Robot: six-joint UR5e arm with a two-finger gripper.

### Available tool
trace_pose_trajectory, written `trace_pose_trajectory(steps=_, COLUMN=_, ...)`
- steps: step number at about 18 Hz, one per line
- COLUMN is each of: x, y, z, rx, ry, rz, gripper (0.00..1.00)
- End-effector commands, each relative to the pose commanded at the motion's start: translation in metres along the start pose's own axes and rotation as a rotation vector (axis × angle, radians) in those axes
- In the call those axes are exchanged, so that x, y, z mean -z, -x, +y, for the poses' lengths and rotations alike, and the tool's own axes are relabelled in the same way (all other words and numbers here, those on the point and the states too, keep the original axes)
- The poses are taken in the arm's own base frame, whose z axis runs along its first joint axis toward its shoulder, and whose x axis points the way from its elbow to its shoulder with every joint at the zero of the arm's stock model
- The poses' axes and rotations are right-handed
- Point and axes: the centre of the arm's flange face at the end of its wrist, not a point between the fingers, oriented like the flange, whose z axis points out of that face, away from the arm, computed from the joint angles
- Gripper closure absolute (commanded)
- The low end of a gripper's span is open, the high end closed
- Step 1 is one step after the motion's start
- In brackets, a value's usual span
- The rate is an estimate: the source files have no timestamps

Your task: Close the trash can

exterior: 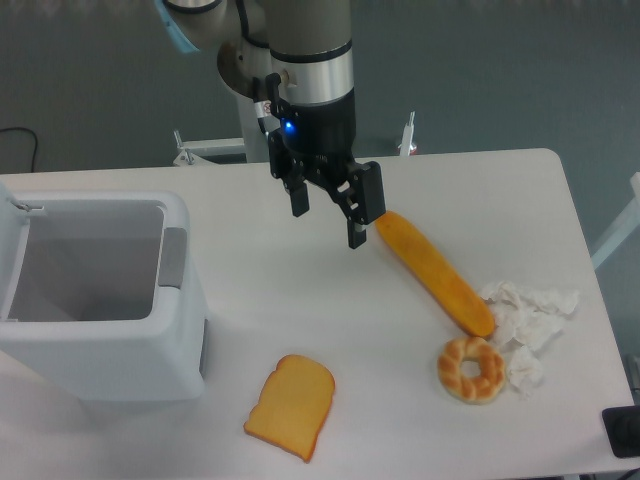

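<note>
Camera view, fixed, from front/above. White surface [420,180] w/ arm coming down from top centre. Fingers [326,214] spread apart, nothing between them, hanging over bare surface mid-frame; right fingertip just beside upper end of long orange baguette [435,272].

Trash can [100,300] at left edge, near front, large white boxy bin w/ rounded corners. Open: inside visible, looks bare. Lid [12,250] swung up on far left side, only partly in frame. Grey latch tab [173,257] on right rim, facing arm. Well apart from fingers.

Other stuff: baguette lying diagonal, upper-left to lower-right, right of centre. Ring-shaped bread roll [471,369] just below baguette's lower end. Crumpled white paper [527,320] beside both, touching or nearly touching roll. Toast slice [291,405] flat near front edge, just right of trash can, not touching it.

Between fingers and trash can: bare surface only. Bread items all right of or in front of bin.
</note>
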Motion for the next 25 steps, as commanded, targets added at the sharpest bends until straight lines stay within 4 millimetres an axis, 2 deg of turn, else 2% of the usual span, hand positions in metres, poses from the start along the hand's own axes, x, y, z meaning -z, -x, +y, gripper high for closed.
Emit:
trace_pose_trajectory(steps=10, x=0.0, y=0.0, z=0.0, rx=0.004, ry=-0.002, rz=-0.001, gripper=0.0)
trace_pose_trajectory(steps=14, x=0.007, y=-0.002, z=-0.002, rx=0.029, ry=-0.012, rz=-0.01, gripper=0.0)
trace_pose_trajectory(steps=22, x=0.04, y=-0.004, z=-0.008, rx=0.393, ry=-0.071, rz=-0.042, gripper=0.0)
trace_pose_trajectory(steps=25, x=0.062, y=-0.007, z=-0.01, rx=0.475, ry=-0.096, rz=-0.069, gripper=0.0)
